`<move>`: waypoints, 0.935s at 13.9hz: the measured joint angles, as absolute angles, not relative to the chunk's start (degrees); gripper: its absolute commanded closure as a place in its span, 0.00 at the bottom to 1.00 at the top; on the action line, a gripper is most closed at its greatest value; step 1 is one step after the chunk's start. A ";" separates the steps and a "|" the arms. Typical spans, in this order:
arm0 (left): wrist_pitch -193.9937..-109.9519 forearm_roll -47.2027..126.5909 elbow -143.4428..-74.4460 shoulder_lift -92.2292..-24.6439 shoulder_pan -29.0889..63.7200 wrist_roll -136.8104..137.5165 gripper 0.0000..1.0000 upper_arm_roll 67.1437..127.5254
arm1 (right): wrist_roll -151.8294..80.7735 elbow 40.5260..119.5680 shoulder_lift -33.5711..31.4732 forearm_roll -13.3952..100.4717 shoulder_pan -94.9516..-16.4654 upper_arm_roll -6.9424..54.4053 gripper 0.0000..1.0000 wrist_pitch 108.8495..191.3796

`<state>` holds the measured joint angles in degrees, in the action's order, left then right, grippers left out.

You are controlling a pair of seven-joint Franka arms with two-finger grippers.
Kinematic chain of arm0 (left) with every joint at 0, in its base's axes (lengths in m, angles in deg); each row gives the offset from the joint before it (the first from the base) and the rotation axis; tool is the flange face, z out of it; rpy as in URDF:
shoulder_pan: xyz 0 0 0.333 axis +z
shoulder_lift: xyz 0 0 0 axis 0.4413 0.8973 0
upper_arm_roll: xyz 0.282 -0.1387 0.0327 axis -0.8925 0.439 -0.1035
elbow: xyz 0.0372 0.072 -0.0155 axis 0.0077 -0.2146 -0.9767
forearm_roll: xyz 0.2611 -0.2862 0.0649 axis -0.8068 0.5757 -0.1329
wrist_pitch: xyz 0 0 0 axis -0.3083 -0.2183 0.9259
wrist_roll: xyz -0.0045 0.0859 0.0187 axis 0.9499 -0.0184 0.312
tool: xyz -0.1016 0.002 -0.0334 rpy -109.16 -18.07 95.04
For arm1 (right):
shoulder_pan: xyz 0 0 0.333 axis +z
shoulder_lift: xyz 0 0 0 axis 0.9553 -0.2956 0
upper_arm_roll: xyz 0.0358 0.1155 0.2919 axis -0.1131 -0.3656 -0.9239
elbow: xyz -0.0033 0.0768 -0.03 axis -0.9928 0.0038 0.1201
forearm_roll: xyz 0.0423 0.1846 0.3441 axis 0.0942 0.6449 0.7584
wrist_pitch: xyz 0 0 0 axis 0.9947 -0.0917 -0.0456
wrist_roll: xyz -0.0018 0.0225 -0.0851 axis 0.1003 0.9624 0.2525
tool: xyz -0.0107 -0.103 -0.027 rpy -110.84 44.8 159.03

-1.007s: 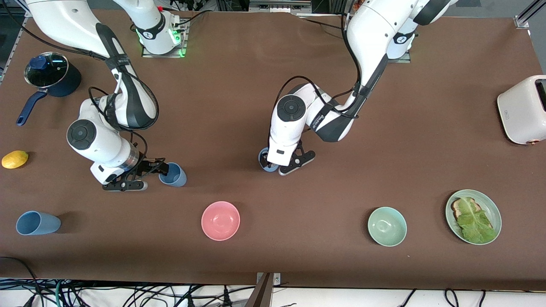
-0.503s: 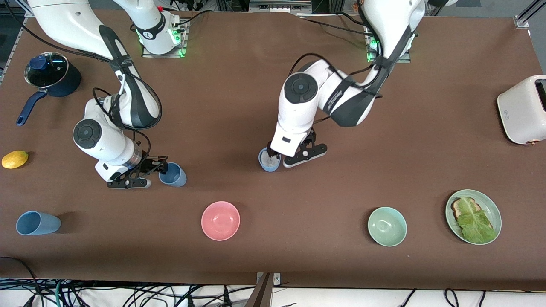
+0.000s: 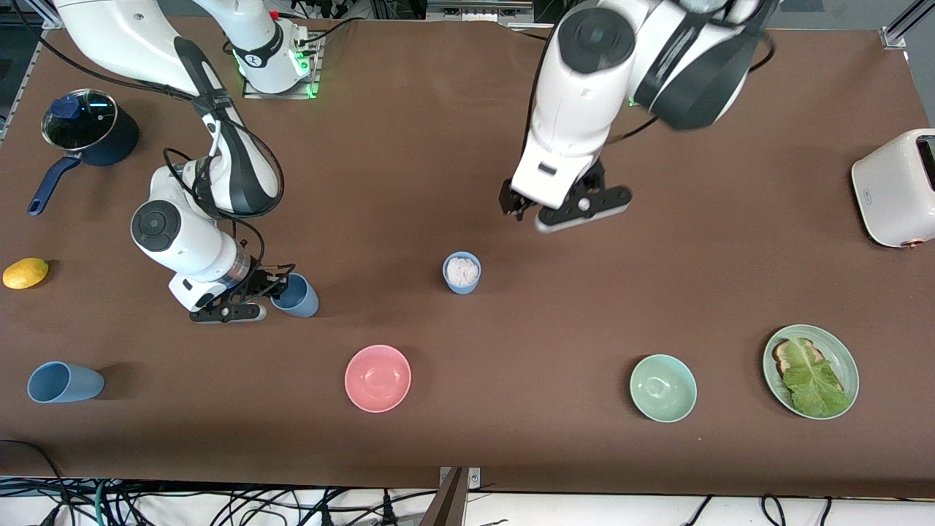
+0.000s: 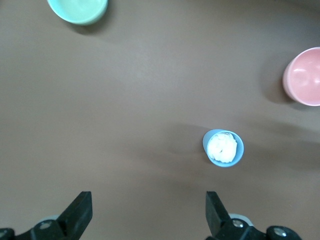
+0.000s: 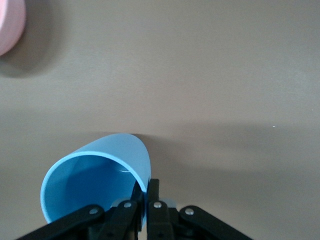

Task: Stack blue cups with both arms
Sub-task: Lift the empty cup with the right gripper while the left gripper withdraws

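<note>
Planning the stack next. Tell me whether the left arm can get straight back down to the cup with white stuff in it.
Probably yes. The left end effector hangs open above the table, and the cup with white stuff stands alone with bare table all around. The right end effector is shut on another blue cup's rim, well clear.

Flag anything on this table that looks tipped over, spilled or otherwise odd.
The light-blue tumbler nearest the front camera, at the right arm's end, lies on its side. The upright light-blue tumbler mid-table holds something white and crumpled, which would block stacking. The right gripper is pinching the wall of a third, tilted blue tumbler. Nothing spilled.
</note>
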<state>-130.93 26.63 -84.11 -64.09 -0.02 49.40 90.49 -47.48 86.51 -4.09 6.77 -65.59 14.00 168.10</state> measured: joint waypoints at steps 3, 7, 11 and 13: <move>-129.09 26.97 -84.36 -69.79 4.08 47.46 0.00 90.50 | -47.48 81.44 -2.22 6.77 -63.48 13.95 1.00 159.29; -128.45 30.13 -87.64 -74.08 10.09 46.02 0.00 90.48 | -49.95 76.11 0.43 6.82 -59.38 13.90 1.00 150.10; -128.46 30.32 -90.31 -75.41 14.88 45.63 0.00 90.46 | -57.04 71.39 0.62 6.82 -53.47 13.91 1.00 145.79; -128.39 30.32 -90.61 -75.60 18.00 39.52 0.00 90.48 | -60.32 70.14 0.54 6.83 -50.90 13.91 1.00 145.54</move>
